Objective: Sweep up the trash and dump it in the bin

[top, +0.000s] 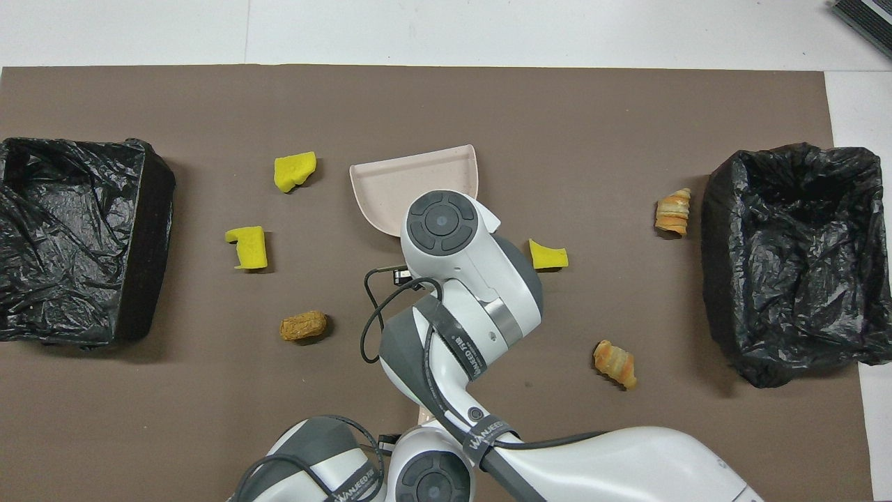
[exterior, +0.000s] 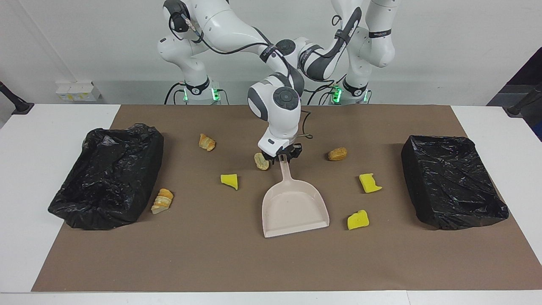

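Reading WANJEED on arm strap (top: 483, 442), right gripper (exterior: 281, 158) clamping dustpan (exterior: 294, 207)

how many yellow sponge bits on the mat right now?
3. Two sponges lie between the dustpan and the bin at the left arm's end; one lies beside the dustpan handle, toward the right arm's end. None seem hidden.

"WANJEED" printed on dark strap (top: 488, 438) round right arm (top: 613, 464); same on another strap (top: 463, 352) (partly legible). Nothing else readable.
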